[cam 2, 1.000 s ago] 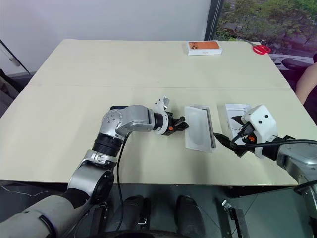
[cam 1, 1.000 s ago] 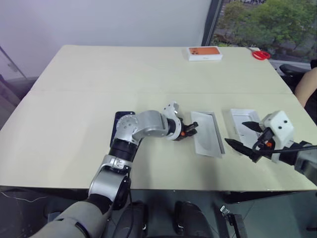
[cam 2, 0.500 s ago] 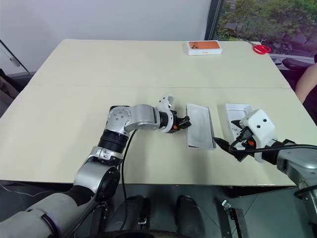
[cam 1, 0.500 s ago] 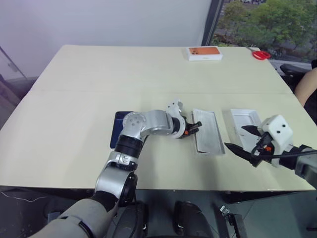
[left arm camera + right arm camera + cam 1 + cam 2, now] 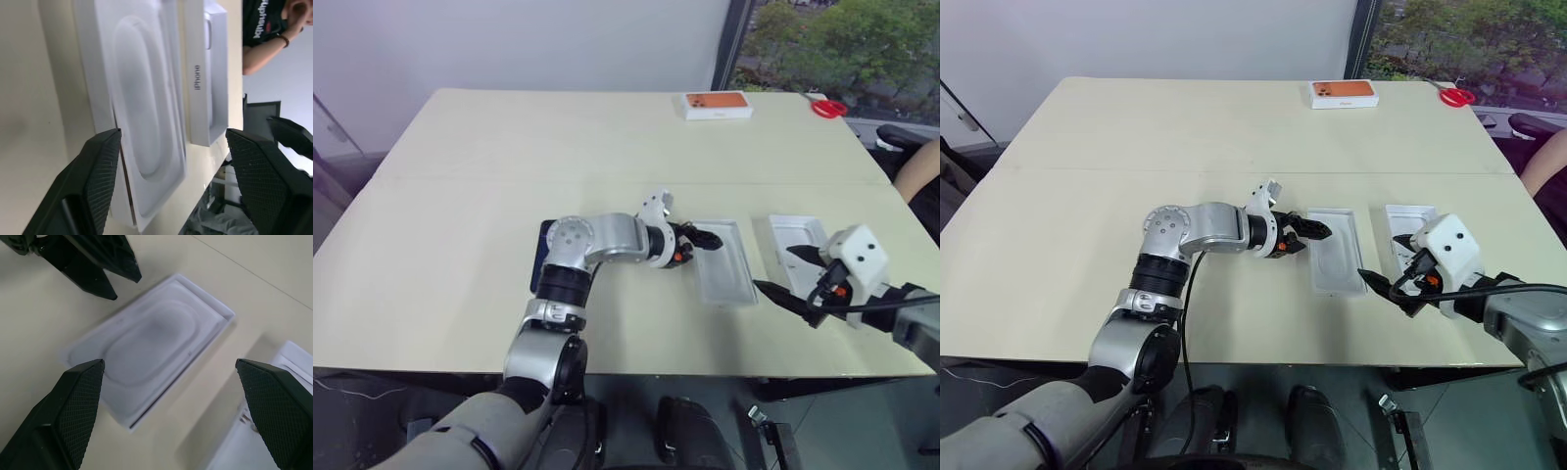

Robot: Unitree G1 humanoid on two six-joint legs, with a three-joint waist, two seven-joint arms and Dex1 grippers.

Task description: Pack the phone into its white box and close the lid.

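Phone point(image 5: 541, 259) lies flat on the desk point(image 5: 460, 215), half under the left arm, at 9 o'clock from the insert point(image 5: 724, 262). It is probably stiff, glossy, slippery and breakable, so pinch its long edges. Left fingers point(image 5: 707, 235) and right fingers point(image 5: 803, 255) are spread, empty.

Three boxes point(image 5: 724, 260), one phone point(image 5: 544, 257), one scissors point(image 5: 827, 108).

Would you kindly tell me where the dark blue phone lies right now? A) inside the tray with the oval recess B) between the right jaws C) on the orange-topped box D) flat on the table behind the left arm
D: the phone lies flat on the table, partly hidden behind the left arm.
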